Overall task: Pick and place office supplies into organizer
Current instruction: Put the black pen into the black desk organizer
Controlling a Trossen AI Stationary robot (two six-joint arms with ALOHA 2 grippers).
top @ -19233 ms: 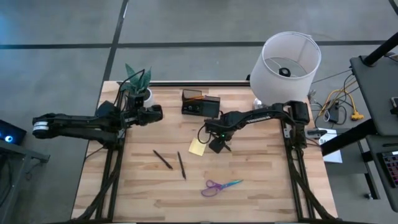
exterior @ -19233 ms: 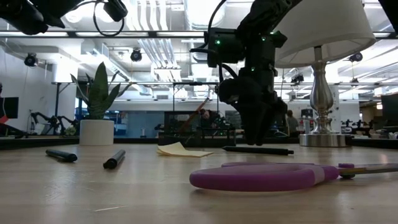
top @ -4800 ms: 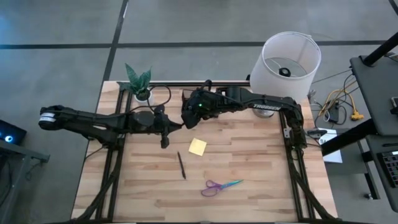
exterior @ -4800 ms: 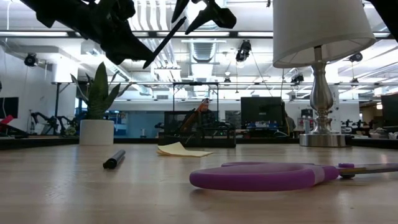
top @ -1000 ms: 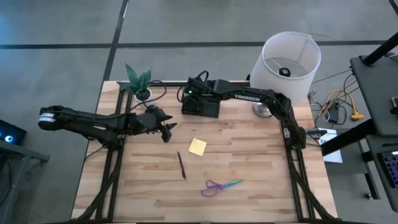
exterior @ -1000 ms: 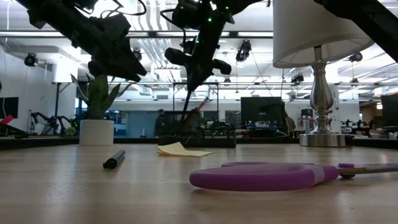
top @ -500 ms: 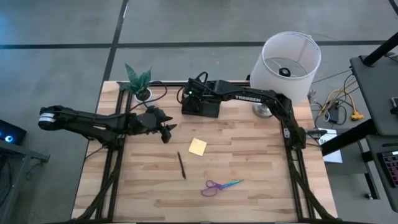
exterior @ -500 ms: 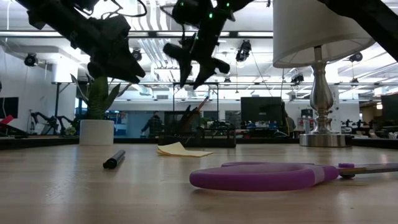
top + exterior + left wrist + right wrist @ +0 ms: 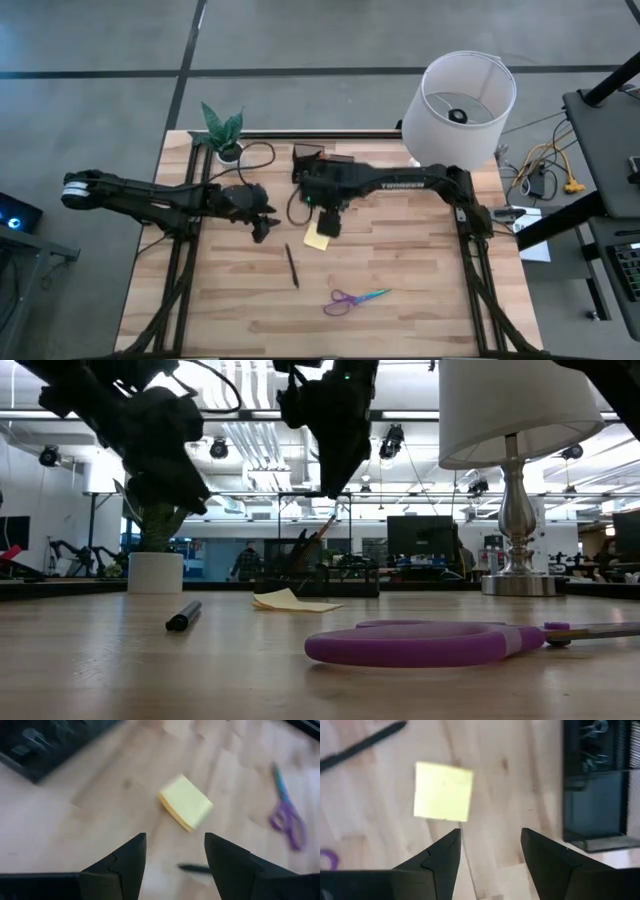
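The right gripper (image 9: 327,226) hangs half open right above the small yellow square note pad (image 9: 443,798), near the black box organizer (image 9: 322,165). It should drop straight and squeeze the pad's sides. The left gripper (image 9: 262,228), also half open, waits beside the pad.

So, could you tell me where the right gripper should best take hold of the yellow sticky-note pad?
Probably from straight above, closing on two opposite edges: the sticky-note pad lies flat on the table, square and thin, with clear wood around it. The open right gripper hovers beside it.
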